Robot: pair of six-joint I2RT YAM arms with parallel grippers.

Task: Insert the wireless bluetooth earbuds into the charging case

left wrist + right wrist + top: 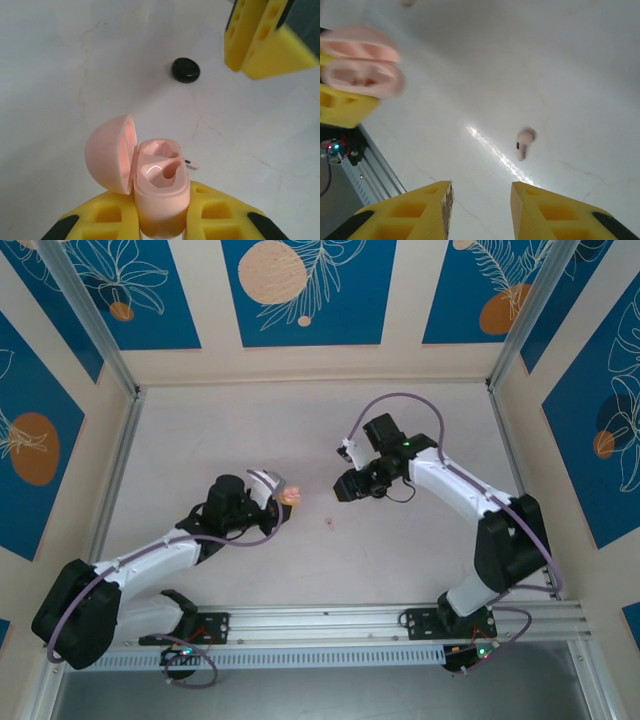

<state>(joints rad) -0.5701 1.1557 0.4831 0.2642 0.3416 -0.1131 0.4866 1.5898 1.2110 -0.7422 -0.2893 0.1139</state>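
Note:
My left gripper (162, 202) is shut on the pink charging case (160, 180), held upright above the table with its lid (110, 152) swung open to the left. Both sockets show bare. One small pink earbud (524, 142) lies on the table, ahead of my right gripper (481, 192) and a little to its right. That gripper is open with nothing between its fingers. In the top view the case (291, 497) and left gripper (283, 504) sit left of centre, the earbud (328, 524) lies between the arms, and the right gripper (347, 486) hovers to its upper right.
A round black puck (186, 69) lies on the table beyond the case. The right gripper's yellow fingers (265, 37) hang near it. An aluminium rail (330, 625) runs along the near edge, and frame posts stand at the back corners.

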